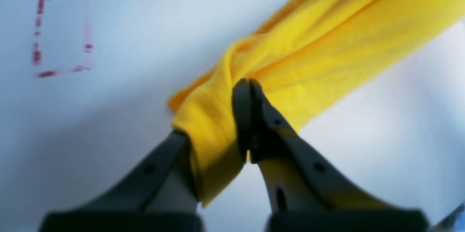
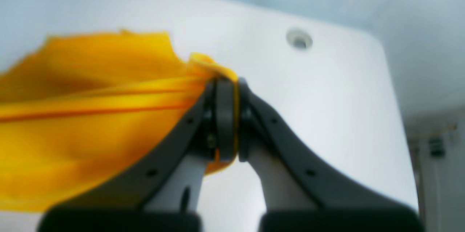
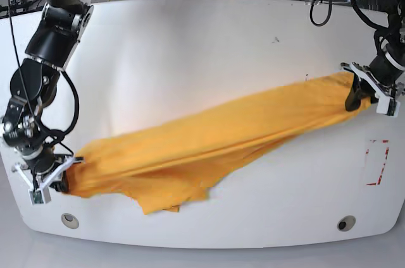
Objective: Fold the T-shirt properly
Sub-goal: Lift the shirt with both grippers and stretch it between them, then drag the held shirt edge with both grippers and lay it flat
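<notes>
While stretched between both grippers, the T-shirt (image 3: 209,148) runs as a long band across the white table (image 3: 190,47), from about 8 o'clock in the base view up to about 2 o'clock, with a loose flap sagging toward 6 o'clock. Left gripper (image 1: 249,90) pinched tight on a bunched corner of cloth, fingers together with fabric wrapped over one of them. Right gripper (image 2: 227,86) likewise clamped, a thin yellow edge caught between the fingertips. Cloth taut along the upper edge, slack and wrinkled below.

Judged to be the spreading step, before any real fold. To do it well: keep both pinches firm, hold tension even so neither corner slips, and lower the two ends together so the band lands flat rather than twisted. Best to swing the stretched line square to the table edge, away from the red dashed rectangle (image 3: 377,162) at 3 o'clock, and let the hanging flap drag out smooth behind. Too hard a pull risks tearing a corner free; too little leaves creases under the later folds.
</notes>
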You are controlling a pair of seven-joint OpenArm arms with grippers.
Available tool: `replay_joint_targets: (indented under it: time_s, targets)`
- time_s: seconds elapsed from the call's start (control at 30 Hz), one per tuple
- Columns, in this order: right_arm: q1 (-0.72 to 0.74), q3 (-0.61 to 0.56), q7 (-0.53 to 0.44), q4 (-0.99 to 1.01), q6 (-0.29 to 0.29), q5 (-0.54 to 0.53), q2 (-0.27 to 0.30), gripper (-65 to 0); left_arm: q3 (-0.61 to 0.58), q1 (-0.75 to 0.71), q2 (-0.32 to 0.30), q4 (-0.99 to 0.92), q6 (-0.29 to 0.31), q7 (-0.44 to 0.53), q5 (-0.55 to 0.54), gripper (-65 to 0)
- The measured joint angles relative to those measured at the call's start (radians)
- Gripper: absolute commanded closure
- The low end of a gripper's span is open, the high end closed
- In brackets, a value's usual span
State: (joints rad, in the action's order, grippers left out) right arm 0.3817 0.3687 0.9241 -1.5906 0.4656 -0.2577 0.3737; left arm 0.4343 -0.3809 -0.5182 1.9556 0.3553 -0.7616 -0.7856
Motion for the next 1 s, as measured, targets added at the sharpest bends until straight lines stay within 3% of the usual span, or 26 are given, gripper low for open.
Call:
replay_joint_targets:
  time_s: [0.1,0.4,0.87,1.0]
  targets:
    - [-0.09,0.058,-0.002,-0.04,-0.004,0.005,-0.033,0.0,0.004,-0.049,0.035,-0.001,0.014,0.001,0.013,0.0]
    - [-0.284,0.186,-0.003,-0.078,0.058,-0.002,-0.099,0.0,0.003,-0.152,0.04,-0.002,0.111,0.009,0.163,0.0]
    - [-0.487,0.294,-0.003,-0.084,0.086,-0.014,-0.132,0.0,0.003,-0.201,0.044,-0.109,0.347,0.034,0.426,0.0]
    - [-0.528,0.305,-0.003,-0.084,0.089,-0.02,-0.144,0.0,0.028,-0.208,0.058,-0.159,0.364,0.038,0.46,0.0]
